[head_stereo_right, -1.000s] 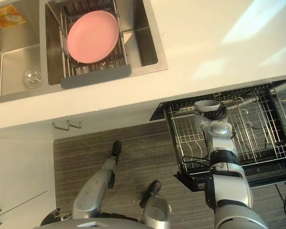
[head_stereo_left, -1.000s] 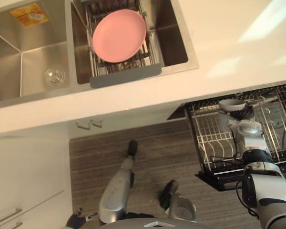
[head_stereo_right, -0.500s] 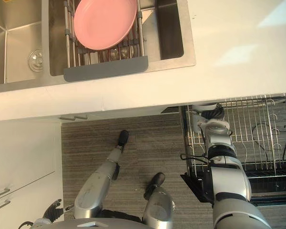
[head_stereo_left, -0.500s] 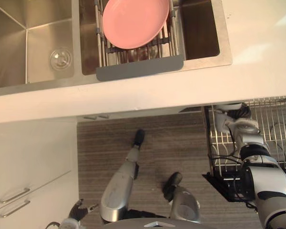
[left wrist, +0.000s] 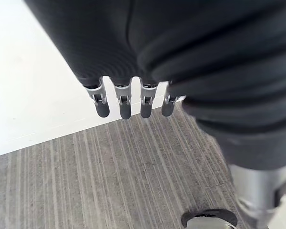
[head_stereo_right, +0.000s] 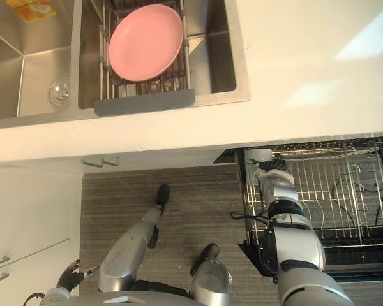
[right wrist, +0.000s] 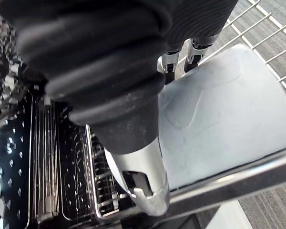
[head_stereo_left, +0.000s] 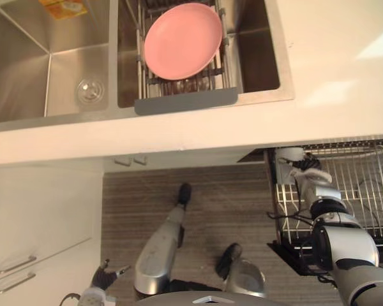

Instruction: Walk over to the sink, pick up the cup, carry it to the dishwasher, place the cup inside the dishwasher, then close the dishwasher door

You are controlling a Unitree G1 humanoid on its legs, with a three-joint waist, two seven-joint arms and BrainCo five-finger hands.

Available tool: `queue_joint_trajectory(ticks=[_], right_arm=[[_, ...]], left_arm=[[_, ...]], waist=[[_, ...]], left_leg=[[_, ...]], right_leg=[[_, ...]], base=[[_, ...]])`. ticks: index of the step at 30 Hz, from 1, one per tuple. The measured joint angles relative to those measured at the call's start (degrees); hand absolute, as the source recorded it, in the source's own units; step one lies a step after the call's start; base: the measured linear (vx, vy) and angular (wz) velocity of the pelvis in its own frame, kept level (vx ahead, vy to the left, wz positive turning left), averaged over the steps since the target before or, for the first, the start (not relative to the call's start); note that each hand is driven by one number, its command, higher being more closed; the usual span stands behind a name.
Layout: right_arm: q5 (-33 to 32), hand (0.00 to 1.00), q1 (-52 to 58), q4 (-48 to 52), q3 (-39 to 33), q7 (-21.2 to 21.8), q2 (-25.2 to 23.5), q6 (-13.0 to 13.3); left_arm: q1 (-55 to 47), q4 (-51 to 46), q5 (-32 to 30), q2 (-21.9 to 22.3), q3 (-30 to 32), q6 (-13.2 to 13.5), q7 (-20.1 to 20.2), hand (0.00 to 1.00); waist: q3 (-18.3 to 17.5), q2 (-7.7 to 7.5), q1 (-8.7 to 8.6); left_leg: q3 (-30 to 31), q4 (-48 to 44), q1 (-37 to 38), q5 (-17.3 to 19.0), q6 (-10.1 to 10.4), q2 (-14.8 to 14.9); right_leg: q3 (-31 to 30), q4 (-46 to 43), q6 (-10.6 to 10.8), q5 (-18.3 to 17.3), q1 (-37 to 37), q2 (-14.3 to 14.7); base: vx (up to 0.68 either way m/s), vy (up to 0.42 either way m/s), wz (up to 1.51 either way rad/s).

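In the left eye view my right hand [head_stereo_left: 304, 172] is open at the cup [head_stereo_left: 287, 155] at the far left corner of the dishwasher rack [head_stereo_left: 364, 191], just under the table [head_stereo_left: 210, 134] edge. My left hand [head_stereo_left: 103, 279] hangs low at the near left with its fingers relaxed. The right eye view shows the same, with the pink plate [head_stereo_right: 145, 42] well apart in the sink [head_stereo_right: 32, 76]. In the left wrist view my fingers [left wrist: 120, 102] point straight down over the floor [left wrist: 109, 181], holding nothing. In the right wrist view the cup lies against the rack's rim wire. I judge I should leave it resting in the rack and draw my open hand gently away, so it cannot tip out over the edge. Against a second ago the camera has swung, and the cup sits lower and closer to the rack's left edge.
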State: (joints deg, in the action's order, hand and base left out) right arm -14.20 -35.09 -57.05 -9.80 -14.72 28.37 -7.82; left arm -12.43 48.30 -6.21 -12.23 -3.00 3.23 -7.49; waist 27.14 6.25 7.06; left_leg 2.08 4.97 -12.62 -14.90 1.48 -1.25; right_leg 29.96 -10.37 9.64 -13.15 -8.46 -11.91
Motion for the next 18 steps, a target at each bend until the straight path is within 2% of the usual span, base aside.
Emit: queue_joint_trajectory(ticks=[3,5,6,8,9,11,15,18], right_arm=[[-0.17,0.00,5.08,5.17,-0.05,-2.73,-3.44,1.49],[-2.60,0.00,10.71,10.22,-0.96,-6.31,-7.18,4.12],[-3.19,0.00,12.07,11.36,-1.76,-7.23,-8.18,4.91],[-3.51,0.00,16.32,13.75,-3.22,-9.78,-11.04,8.72],[-3.54,0.00,17.07,14.05,-3.92,-10.02,-11.64,10.03],[-3.77,0.00,20.38,17.13,-5.25,-10.78,-13.11,14.51],[-6.18,0.00,24.56,26.69,-6.95,-5.94,-16.67,20.00],[-9.17,0.00,29.01,39.20,-7.08,2.01,-20.51,23.24]], left_arm=[[0.47,0.19,-0.29,-0.12,1.82,-1.03,-0.64,0.00],[1.36,-0.20,-0.23,-0.14,2.80,-0.98,-2.11,0.00],[1.71,-0.47,-0.11,-0.14,2.96,-1.01,-2.34,0.00],[2.37,-1.54,0.01,0.14,2.96,-1.17,-2.61,0.00],[2.46,-1.67,0.35,0.33,2.95,-1.30,-2.67,0.00],[2.75,-1.73,1.97,1.44,2.93,-1.46,-3.39,0.00],[2.73,-1.61,5.75,3.75,2.87,-2.04,-2.64,0.00],[1.99,-1.63,7.31,4.90,3.11,-3.27,-1.60,0.00]], waist=[[-2.04,-2.89,-0.41],[-5.81,-5.08,-1.49],[-6.67,-5.52,-1.52],[-10.20,-6.18,-2.13],[-10.98,-6.19,-2.32],[-12.54,-6.06,-3.18],[-13.23,-5.83,-4.68],[-14.16,-5.15,-5.13]], left_leg=[[-1.95,-0.01,1.90,0.21,-0.53,0.07],[-3.23,-0.02,3.96,1.04,-0.46,0.28],[-3.76,-0.01,4.70,1.30,-0.32,0.46],[-6.06,0.01,7.21,2.36,-0.14,1.56],[-6.83,0.02,7.75,2.58,0.03,1.96],[-9.04,0.04,10.03,3.40,0.43,2.89],[-12.34,0.04,11.59,3.66,0.93,4.74],[-13.11,0.02,12.11,3.15,1.49,6.66]], right_leg=[[-1.50,1.78,0.21,1.34,-1.58,-0.07],[-3.32,2.36,-0.09,2.74,-2.93,-0.10],[-3.86,2.42,-0.09,3.05,-3.05,-0.10],[-5.79,2.50,-0.29,4.15,-3.97,0.18],[-6.31,2.58,-0.34,4.37,-4.02,0.27],[-8.05,3.45,-0.37,4.49,-4.89,0.50],[-10.04,5.93,-0.33,4.22,-5.44,1.51],[-10.54,6.03,-1.71,3.66,-5.27,3.08]], base=[[0.07,-0.040,-0.30],[0.09,-0.036,-0.28],[0.07,-0.028,-0.42],[0.01,-0.029,-0.58],[-0.04,-0.033,-0.70],[-0.06,-0.034,-0.71],[-0.19,-0.053,-0.60],[-0.16,-0.023,-0.13]])
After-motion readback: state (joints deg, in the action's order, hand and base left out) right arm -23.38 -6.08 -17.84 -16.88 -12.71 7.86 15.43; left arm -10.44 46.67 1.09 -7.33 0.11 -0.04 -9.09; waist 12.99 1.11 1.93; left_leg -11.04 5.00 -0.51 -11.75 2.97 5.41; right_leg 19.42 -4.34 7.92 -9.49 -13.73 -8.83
